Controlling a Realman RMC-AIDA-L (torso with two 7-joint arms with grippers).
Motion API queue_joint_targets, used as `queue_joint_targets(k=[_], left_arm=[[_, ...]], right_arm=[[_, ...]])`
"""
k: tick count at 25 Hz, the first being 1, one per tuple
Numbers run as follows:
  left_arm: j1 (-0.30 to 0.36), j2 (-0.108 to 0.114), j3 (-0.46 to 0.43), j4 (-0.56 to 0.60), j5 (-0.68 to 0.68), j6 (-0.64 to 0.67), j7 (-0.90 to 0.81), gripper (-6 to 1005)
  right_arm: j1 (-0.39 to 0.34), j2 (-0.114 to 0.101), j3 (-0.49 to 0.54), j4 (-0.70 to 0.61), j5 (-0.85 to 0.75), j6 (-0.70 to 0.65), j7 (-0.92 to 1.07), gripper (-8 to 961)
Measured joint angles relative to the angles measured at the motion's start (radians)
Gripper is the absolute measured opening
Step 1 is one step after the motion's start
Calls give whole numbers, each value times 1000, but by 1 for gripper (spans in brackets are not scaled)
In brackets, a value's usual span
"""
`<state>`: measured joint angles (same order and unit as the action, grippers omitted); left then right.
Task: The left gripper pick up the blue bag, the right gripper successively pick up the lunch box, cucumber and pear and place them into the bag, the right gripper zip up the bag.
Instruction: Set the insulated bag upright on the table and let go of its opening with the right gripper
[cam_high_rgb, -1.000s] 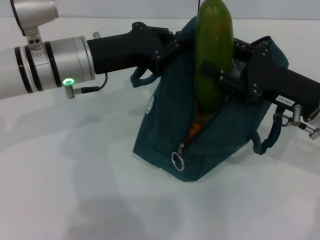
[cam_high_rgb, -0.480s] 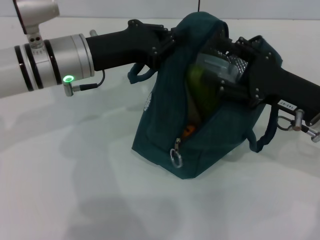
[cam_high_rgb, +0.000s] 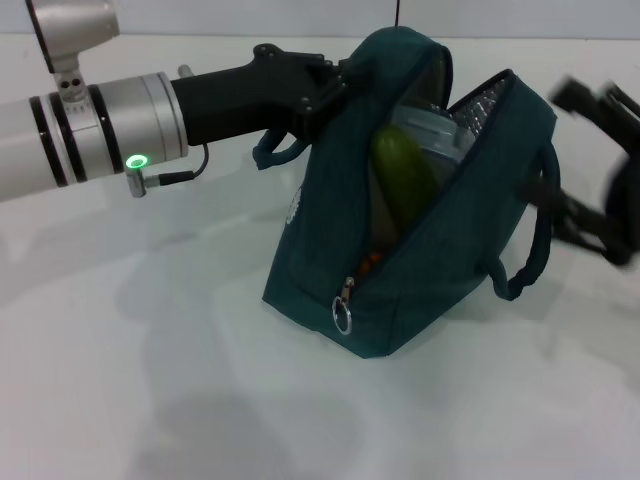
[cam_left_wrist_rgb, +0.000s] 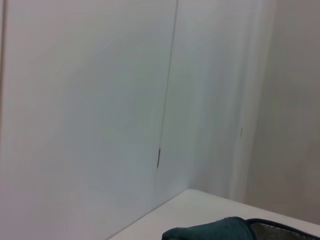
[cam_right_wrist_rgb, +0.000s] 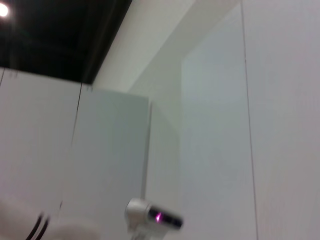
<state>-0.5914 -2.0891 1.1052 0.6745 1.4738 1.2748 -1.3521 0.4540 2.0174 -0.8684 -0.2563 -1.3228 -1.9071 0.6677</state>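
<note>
The blue bag (cam_high_rgb: 430, 260) stands open on the white table in the head view. My left gripper (cam_high_rgb: 335, 82) grips the bag's upper left rim and holds it up. The green cucumber (cam_high_rgb: 400, 185) stands tilted inside the opening, in front of the grey lunch box (cam_high_rgb: 432, 135). Something orange (cam_high_rgb: 372, 262) shows low in the opening. The zipper's ring pull (cam_high_rgb: 342, 318) hangs at the bag's front lower corner. My right gripper (cam_high_rgb: 590, 160) is blurred at the right edge, clear of the bag. The pear is out of view. The bag's top edge shows in the left wrist view (cam_left_wrist_rgb: 210, 233).
The bag's right handle strap (cam_high_rgb: 530, 250) loops out toward the right arm. The white table (cam_high_rgb: 150, 380) stretches in front and to the left. The right wrist view shows walls, ceiling and part of my left arm.
My right gripper has let go of the cucumber and pulled back to the right, out of the bag. The cucumber has dropped down into the bag.
</note>
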Motion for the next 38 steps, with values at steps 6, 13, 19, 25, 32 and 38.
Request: queue_joint_targets(k=[6,13,19,25,32,38], left_arm=[[5,1,-1,-7,0,-33,6,59],[-12,0,7,-21,0,-37,22,59],[-12,-1,7,-21,0,-37,21,59],[-6,-2,2,-21,0,-37,25,60],[-2,-2,1,-64,-70,-47,102,60],[-1,-1,0,-73,-79,-48,123,60]], right_arm=[[-136,-14,-14,-88,-77,40,8,868],[-123,-6,-86,-77,-134,174,48,859],[-85,-2,-152,-77,-129,225,62,813],[-81,-2,-149,-77,-126,232,40,571],[-81,0,-146,-30,-85,248,-79,287],[-83,0,-144,-24,-34,257,-106,37]])
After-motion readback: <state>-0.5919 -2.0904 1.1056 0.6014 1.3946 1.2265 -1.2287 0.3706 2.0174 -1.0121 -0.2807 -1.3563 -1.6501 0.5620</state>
